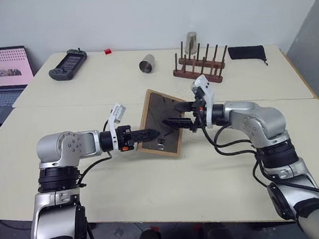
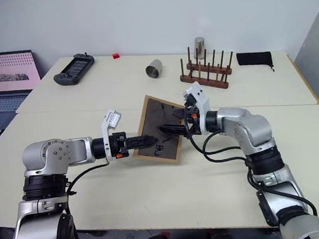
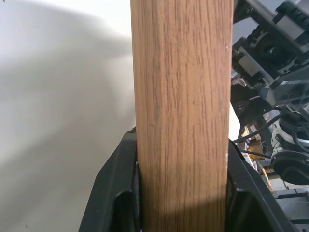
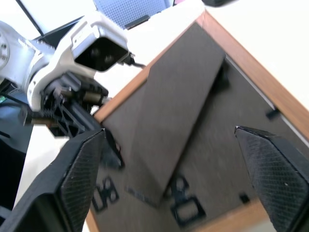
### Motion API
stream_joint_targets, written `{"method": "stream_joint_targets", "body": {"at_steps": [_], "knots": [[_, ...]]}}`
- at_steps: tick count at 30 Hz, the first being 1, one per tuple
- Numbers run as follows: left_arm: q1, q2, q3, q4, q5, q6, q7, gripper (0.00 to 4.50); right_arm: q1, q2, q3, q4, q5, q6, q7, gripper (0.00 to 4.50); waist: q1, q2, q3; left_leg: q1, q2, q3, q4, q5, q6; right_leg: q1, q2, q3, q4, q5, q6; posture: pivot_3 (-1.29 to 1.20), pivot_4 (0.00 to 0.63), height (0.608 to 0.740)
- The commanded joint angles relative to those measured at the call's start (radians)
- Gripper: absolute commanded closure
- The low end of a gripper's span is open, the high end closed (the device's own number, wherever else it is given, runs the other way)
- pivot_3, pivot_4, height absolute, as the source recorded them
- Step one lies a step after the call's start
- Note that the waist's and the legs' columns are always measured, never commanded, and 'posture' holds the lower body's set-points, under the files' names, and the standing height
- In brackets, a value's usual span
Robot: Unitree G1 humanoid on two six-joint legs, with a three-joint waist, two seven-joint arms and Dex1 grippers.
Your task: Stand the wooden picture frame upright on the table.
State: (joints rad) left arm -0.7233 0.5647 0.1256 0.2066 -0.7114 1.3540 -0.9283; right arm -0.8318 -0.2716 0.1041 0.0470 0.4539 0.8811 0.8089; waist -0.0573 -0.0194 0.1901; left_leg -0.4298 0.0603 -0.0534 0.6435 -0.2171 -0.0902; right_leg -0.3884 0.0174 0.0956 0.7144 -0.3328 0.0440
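Observation:
The wooden picture frame is held tilted above the table, its dark back panel facing me. The fold-out stand lies against that panel. My left gripper is shut on the frame's left wooden edge, with one black finger on each side of it. My right gripper reaches in from the right, just in front of the back panel. Its two fingers stand wide open with nothing between them. The picture side is hidden.
A dark wooden peg rack stands at the back, with an upright metal cup behind it and another cup lying to its left. A black pouch, a controller and a laptop sit farther off.

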Motion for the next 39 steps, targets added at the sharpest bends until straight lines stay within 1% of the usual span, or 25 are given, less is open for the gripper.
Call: {"method": "stream_joint_targets", "body": {"at_steps": [1,3,5,7,10,12,14,16,17,19,21,22,25,27,30,34,37,39], "knots": [[-0.02,0.003,0.03,-0.037,-0.046,-0.014,-0.016,3.09,-0.014,0.004,-0.009,-0.113,0.109,0.056,0.064,0.01,0.0,0.0,0.0,0.0,0.0,0.0,0.0,0.0,0.0,0.0,0.0,0.0,0.0,0.0,0.0,0.0,0.15,0.74],[-0.02,0.006,0.03,-0.031,-0.045,-0.017,-0.013,3.09,-0.006,-0.007,-0.023,-0.154,0.157,0.096,0.084,0.01,0.003,0.0,0.0,-0.001,0.0,0.0,0.0,0.0,0.0,0.0,0.0,0.0,0.0,0.0,0.0,0.0,0.15,0.74],[-0.014,0.007,0.033,-0.03,-0.044,-0.022,-0.004,3.09,0.015,-0.039,-0.048,-0.209,0.221,0.152,0.108,0.01,0.004,0.0,0.0,-0.001,0.0,-0.001,0.0,0.0,0.0,0.0,0.0,-0.001,0.0,0.0,0.0,0.0,0.15,0.74],[-0.004,0.007,0.038,-0.039,-0.045,-0.02,0.003,3.09,0.04,-0.076,-0.07,-0.236,0.247,0.18,0.114,0.01,0.004,0.0,0.0,-0.001,0.0,-0.001,0.0,0.0,0.0,0.0,0.0,-0.001,0.0,0.0,0.0,0.0,0.15,0.74],[0.007,0.008,0.051,-0.051,-0.059,0.001,0.009,3.09,0.077,-0.138,-0.079,-0.24,0.216,0.153,0.1,0.01,0.002,0.0,0.0,-0.001,0.0,-0.001,0.0,0.0,0.0,0.0,0.0,-0.001,-0.001,0.0,0.0,0.0,0.15,0.74],[0.011,0.01,0.058,-0.055,-0.069,0.015,0.014,3.09,0.097,-0.174,-0.073,-0.239,0.174,0.107,0.09,0.01,0.001,0.0,0.0,-0.001,0.0,-0.001,0.0,0.0,0.0,0.0,0.0,-0.001,-0.001,0.0,0.0,0.0,0.15,0.74],[0.015,0.011,0.071,-0.059,-0.082,0.04,0.025,3.09,0.13,-0.229,-0.058,-0.237,0.105,0.021,0.086,0.01,0.001,0.0,0.0,-0.001,0.0,0.0,0.0,0.0,0.0,0.0,0.0,0.0,-0.001,0.0,0.0,0.0,0.15,0.74],[0.025,0.012,0.108,-0.068,-0.111,0.1,0.043,3.09,0.205,-0.321,-0.05,-0.253,0.014,-0.122,0.111,0.01,0.001,0.0,0.0,-0.001,0.0,0.0,0.0,0.0,0.0,0.0,0.0,0.0,-0.001,0.0,0.0,0.0,0.15,0.74],[0.029,0.013,0.121,-0.072,-0.121,0.123,0.049,3.09,0.232,-0.35,-0.048,-0.258,-0.017,-0.18,0.122,0.01,0.002,0.0,0.0,-0.001,0.0,0.0,0.0,0.0,0.0,0.0,0.0,0.0,-0.001,0.0,0.0,0.0,0.15,0.74],[0.029,0.003,0.176,-0.076,-0.157,0.214,0.072,3.09,0.308,-0.405,-0.025,-0.244,-0.152,-0.464,0.137,0.01,0.003,0.0,0.0,-0.002,-0.001,0.0,0.0,0.0,0.0,0.0,0.0,0.0,-0.002,0.0,0.0,0.0,0.15,0.74],[0.031,0.0,0.2,-0.063,-0.226,0.257,0.116,3.09,0.363,-0.423,0.003,-0.176,-0.317,-0.821,0.084,0.01,0.002,-0.001,0.001,-0.002,-0.001,0.0,0.0,0.0,0.0,0.0,0.0,0.0,-0.003,0.0,0.0,0.0,0.15,0.74],[0.033,0.0,0.204,-0.055,-0.257,0.26,0.138,3.09,0.374,-0.421,0.009,-0.143,-0.365,-0.932,0.063,0.01,0.0,-0.001,0.001,-0.002,-0.001,0.0,0.0,0.0,0.0,0.0,0.0,0.0,-0.003,0.0,0.001,0.0,0.15,0.74],[0.041,0.013,0.189,-0.004,-0.456,0.26,0.244,3.09,0.354,-0.403,0.034,0.025,-0.626,-1.372,-0.182,0.01,-0.006,-0.001,0.001,-0.002,0.0,0.001,0.001,0.0,0.0,0.0,0.0,0.001,-0.002,0.0,0.001,0.0,0.15,0.74],[0.046,0.011,0.18,0.034,-0.566,0.26,0.337,3.09,0.325,-0.386,0.055,0.11,-0.765,-1.572,-0.316,0.01,-0.006,-0.001,0.001,0.0,0.0,0.001,0.001,0.0,0.0,0.0,0.0,0.001,0.0,0.0,0.001,0.0,0.15,0.74],[0.052,-0.005,0.187,0.065,-0.706,0.26,0.474,3.09,0.276,-0.359,0.091,0.186,-0.956,-1.725,-0.489,0.01,-0.008,-0.001,0.001,0.001,0.0,0.001,0.001,0.0,0.0,0.0,0.0,0.002,0.001,0.0,0.001,0.0,0.15,0.74],[0.06,-0.027,0.189,0.055,-0.846,0.26,0.628,3.09,0.215,-0.297,0.115,0.222,-1.099,-1.804,-0.661,0.01,-0.001,-0.001,0.001,0.001,0.0,0.0,0.001,0.002,-0.004,0.0,-0.001,0.001,0.002,0.0,0.0,0.0,0.15,0.74],[0.079,-0.019,0.165,0.045,-0.972,0.229,0.726,3.09,0.174,-0.27,0.141,0.243,-1.162,-1.835,-0.719,0.01,0.001,-0.001,0.001,0.001,0.0,0.0,0.001,0.003,-0.006,0.001,-0.001,0.001,0.001,0.0,0.0,0.0,0.15,0.74],[0.101,-0.005,0.134,0.025,-1.05,0.196,0.778,3.09,0.155,-0.259,0.163,0.276,-1.174,-1.84,-0.73,0.01,0.001,-0.001,0.001,0.001,0.0,0.0,0.001,0.003,-0.006,0.001,-0.001,0.001,0.001,0.0,0.0,0.0,0.15,0.74]]}}
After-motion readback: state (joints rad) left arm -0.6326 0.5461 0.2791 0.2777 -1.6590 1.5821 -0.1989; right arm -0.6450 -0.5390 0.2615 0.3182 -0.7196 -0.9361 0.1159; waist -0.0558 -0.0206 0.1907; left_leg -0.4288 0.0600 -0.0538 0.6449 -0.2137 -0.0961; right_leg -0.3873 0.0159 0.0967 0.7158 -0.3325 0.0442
